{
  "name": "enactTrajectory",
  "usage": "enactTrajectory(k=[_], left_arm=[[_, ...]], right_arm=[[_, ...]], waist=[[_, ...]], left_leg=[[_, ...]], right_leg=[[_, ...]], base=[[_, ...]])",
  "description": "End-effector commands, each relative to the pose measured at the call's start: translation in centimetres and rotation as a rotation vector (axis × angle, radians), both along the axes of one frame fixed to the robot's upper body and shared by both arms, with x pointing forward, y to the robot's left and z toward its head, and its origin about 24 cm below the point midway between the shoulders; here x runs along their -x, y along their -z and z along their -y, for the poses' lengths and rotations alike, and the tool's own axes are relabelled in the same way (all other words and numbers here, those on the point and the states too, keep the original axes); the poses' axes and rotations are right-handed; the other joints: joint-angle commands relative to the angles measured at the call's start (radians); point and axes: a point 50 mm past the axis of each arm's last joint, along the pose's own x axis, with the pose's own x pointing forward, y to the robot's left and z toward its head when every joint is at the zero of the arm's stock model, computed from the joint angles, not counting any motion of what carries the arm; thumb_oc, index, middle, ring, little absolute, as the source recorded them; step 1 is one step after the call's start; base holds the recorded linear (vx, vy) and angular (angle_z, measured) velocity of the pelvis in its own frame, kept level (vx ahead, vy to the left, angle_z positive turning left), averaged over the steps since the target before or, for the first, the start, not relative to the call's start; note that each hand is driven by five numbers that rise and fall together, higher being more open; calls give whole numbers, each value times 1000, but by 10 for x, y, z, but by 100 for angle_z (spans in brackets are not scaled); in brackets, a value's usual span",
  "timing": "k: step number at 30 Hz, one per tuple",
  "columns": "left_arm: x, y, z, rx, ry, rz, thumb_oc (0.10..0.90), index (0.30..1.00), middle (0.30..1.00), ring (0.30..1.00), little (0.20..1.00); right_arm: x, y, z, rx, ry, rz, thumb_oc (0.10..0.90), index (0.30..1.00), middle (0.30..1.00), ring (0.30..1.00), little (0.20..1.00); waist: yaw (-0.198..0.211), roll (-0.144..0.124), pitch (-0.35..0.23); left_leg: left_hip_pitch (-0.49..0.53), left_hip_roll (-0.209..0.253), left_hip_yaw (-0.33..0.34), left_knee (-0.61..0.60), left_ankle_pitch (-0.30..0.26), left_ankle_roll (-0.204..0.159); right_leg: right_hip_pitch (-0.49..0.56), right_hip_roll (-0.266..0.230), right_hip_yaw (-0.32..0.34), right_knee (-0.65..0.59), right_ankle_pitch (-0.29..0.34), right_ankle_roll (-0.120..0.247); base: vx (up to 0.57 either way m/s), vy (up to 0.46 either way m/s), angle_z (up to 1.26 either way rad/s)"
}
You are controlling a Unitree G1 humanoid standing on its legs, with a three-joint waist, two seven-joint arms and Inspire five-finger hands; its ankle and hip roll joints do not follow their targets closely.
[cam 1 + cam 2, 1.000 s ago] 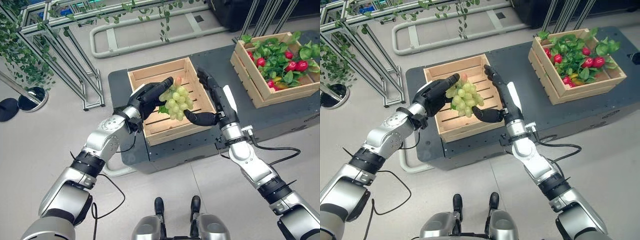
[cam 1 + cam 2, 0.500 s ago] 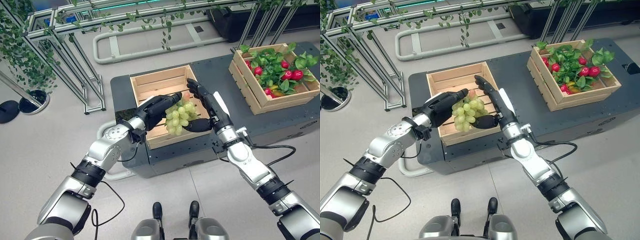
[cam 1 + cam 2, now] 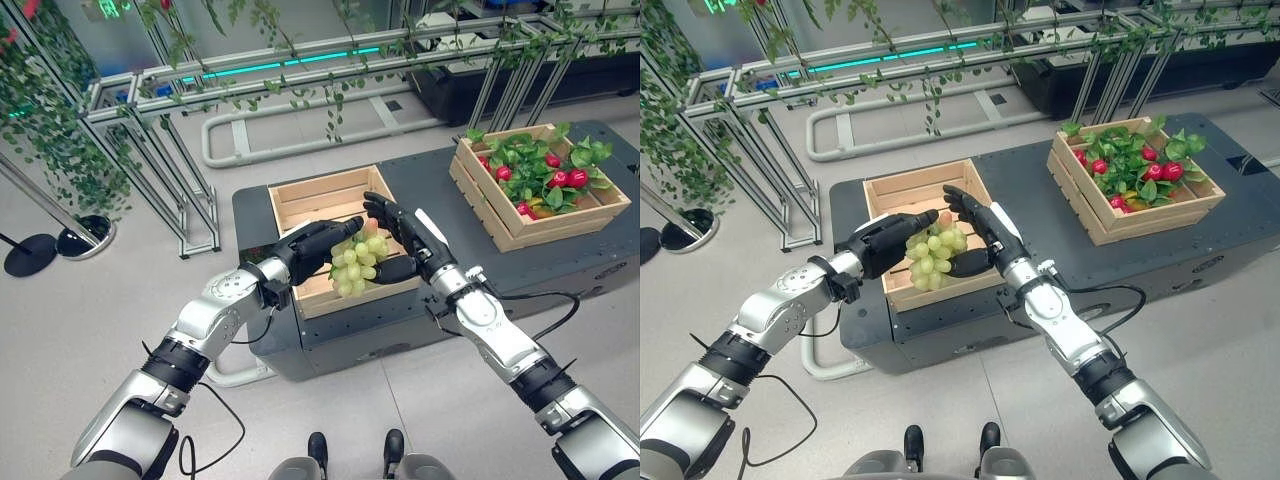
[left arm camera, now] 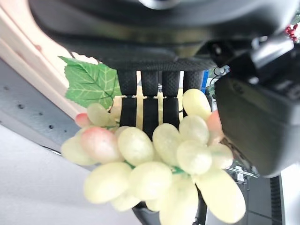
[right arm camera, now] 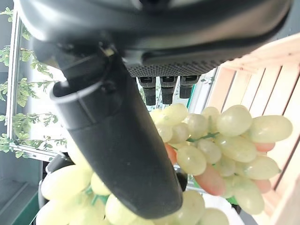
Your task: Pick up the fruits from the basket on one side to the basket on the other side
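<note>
Above the near edge of the slatted crate (image 3: 300,200) at the dark bench's (image 3: 440,170) left end, my left hand (image 3: 305,245) has its fingers curled round a bunch of green grapes (image 3: 356,258), gripping it from the left. My right hand (image 3: 405,235) meets the bunch from the other side, fingers nearly straight above it and thumb tucked under the fruit. At the bench's right end sits a second crate (image 3: 500,215) holding leaves and red fruit.

Silver-grey jointed arms, black bands at elbows; dark left hand (image 3: 305,245); dark right hand (image 3: 405,232), white cover on its back.
</note>
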Motion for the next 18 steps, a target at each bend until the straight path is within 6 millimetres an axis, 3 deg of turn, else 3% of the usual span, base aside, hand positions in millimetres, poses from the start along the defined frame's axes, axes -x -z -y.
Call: enactTrajectory(k=[1,9,18], left_arm=[[13,-16,56,128,293,70,400,300,300,300,300],[20,-26,60,120,384,99,400,300,300,300,300],[20,-33,55,105,369,136,400,300,300,300,300]], right_arm=[[-9,-47,-22,-242,-82,175,400,300,300,300,300],[-16,-46,-13,-234,-37,152,400,300,300,300,300],[-20,-49,-4,-224,11,163,400,300,300,300,300]], waist=[[25,0,-155],[27,1,-155],[27,4,-153]], left_leg=[[22,10,-39,2,-132,-47],[21,13,-39,2,-133,-45],[24,15,-36,2,-138,-44]], right_leg=[[50,-80,-24,2,-92,53],[49,-81,-23,2,-90,52],[49,-80,-20,2,-93,52]], base=[[0,0,0],[0,0,0],[0,0,0]])
